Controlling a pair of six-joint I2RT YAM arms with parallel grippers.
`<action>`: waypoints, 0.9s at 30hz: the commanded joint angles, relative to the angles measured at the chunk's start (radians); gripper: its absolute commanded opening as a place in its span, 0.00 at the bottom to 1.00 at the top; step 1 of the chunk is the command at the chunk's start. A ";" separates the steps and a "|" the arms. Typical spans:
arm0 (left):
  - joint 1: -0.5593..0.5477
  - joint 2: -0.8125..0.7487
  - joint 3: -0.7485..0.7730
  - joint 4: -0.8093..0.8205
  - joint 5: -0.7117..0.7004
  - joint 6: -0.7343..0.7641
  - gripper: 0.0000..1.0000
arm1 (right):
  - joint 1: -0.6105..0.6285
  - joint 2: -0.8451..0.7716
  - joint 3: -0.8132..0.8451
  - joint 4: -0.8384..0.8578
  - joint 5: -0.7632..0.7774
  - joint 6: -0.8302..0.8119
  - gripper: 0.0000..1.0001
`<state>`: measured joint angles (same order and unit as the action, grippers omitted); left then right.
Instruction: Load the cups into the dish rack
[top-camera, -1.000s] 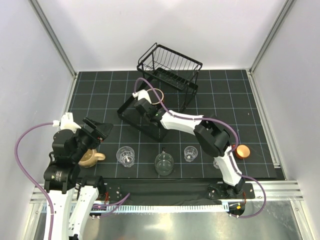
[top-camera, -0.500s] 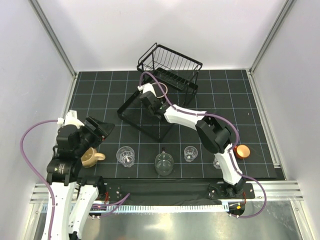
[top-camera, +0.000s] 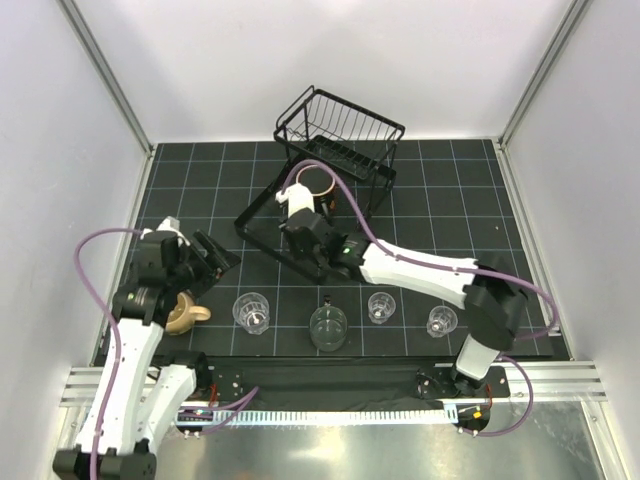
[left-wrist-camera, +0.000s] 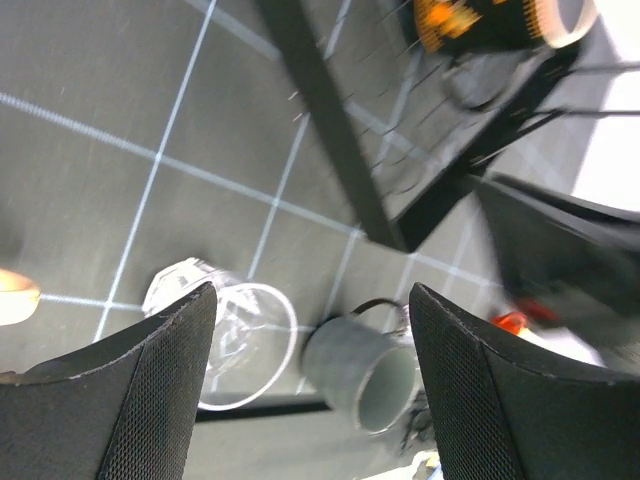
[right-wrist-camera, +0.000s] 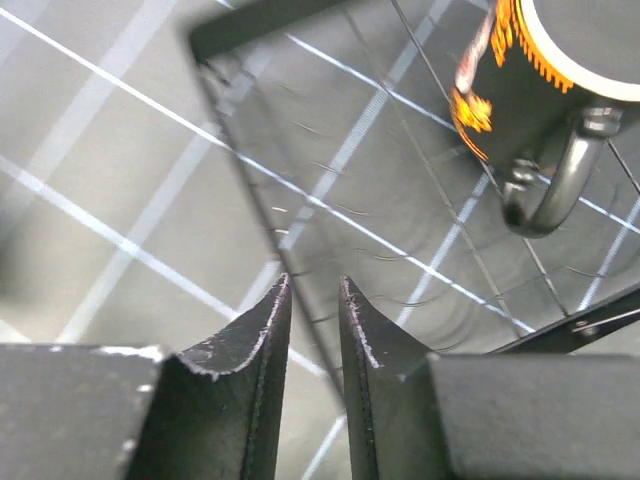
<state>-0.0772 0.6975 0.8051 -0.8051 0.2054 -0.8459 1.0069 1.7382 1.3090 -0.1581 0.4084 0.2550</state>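
My right tool (right-wrist-camera: 308, 330) nearly closed, empty, over black wire dish rack (top-camera: 340, 135) lower frame; black orange-patterned mug (right-wrist-camera: 540, 75) inside. Left tool (left-wrist-camera: 310, 390) wide open, empty, above clear glass tumbler (left-wrist-camera: 225, 335) on worktop (top-camera: 450, 200).

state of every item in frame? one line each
black mug: upright, in the rack's lower frame
rack: basket empty
beige mug: on table, unloaded
tumblers: upright on table
left claw: open, empty
right claw: nearly shut, empty
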 joint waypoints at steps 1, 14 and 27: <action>-0.038 0.060 0.002 -0.026 -0.015 0.051 0.76 | 0.018 -0.095 -0.022 -0.024 -0.016 0.084 0.29; -0.150 0.141 0.156 -0.219 -0.496 0.002 0.79 | 0.021 -0.278 -0.086 -0.215 -0.060 0.178 0.40; -0.033 0.289 0.275 -0.338 -0.595 -0.004 0.98 | 0.021 -0.509 -0.280 -0.020 -0.172 0.148 0.56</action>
<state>-0.1555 0.9897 1.0893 -1.1053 -0.3477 -0.8177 1.0275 1.2858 1.0477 -0.2600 0.2707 0.4099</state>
